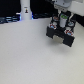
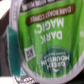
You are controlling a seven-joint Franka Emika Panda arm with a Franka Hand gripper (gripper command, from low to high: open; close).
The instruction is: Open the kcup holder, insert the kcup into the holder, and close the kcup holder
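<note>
The kcup holder [image 1: 52,33] is a black boxy unit on the white table at the exterior view's right. My gripper [image 1: 63,20] hangs right over it, shut on the kcup [image 1: 63,16], whose green top shows between the fingers. In the wrist view the kcup's green lid [image 2: 52,40] with white lettering fills almost the whole picture, very close to the camera, with a white rim along its edge. The image is too blurred to tell whether the holder's drawer stands open or how far the kcup is above it.
A taller white bottle-shaped thing [image 1: 25,11] stands at the back on the exterior view's left, in front of a dark backdrop. The white table [image 1: 30,55] spreads out in front of the holder.
</note>
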